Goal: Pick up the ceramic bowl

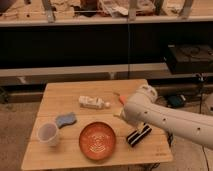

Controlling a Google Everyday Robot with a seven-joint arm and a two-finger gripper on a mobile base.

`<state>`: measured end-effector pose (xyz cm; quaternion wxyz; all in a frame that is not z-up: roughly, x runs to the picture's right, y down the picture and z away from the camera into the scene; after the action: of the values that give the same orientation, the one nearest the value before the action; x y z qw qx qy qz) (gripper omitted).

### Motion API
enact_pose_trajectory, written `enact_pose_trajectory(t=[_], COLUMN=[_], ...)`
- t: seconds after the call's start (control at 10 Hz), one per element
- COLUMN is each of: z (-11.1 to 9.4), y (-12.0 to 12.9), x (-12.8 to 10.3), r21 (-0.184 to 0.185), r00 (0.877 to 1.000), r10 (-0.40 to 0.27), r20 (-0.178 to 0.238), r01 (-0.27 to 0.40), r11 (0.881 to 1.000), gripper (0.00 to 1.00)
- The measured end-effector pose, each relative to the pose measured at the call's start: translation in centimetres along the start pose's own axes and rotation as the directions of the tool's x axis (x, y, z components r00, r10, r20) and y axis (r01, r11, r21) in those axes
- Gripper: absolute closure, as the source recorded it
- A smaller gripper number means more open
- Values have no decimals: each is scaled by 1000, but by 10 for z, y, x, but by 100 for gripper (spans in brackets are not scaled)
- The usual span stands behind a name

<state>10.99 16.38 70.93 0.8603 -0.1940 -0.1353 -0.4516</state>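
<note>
The ceramic bowl [98,141] is a wide, shallow orange-brown dish with pale rings inside. It sits upright near the front edge of the wooden table [55,95], about midway between left and right. My white arm [165,120] reaches in from the right over the table. My gripper [121,116] is at the arm's left end, just right of and behind the bowl, mostly hidden by the arm. Nothing shows in its grasp.
A translucent white cup [48,134] stands at the front left, with a blue sponge [66,120] beside it. A white bottle [93,103] lies behind the bowl. A black-and-white striped item [138,135] lies right of the bowl. A small orange object [120,98] lies near the arm. Dark shelving stands behind.
</note>
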Motion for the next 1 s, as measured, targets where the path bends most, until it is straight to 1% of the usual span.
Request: enact_pose_trajectory(t=[0.2, 0.5, 0.7, 1.0], z=[5, 10, 14, 17], y=[-5, -9, -10, -12], x=[-6, -13, -21, -28], r21=[4, 8, 16, 18], r00=[999, 996, 991, 986], r10=[-51, -84, -127, -160], r20=[9, 19, 32, 43], r01=[51, 84, 127, 159], r11=[999, 996, 992, 987], gripper=[20, 20, 20, 20])
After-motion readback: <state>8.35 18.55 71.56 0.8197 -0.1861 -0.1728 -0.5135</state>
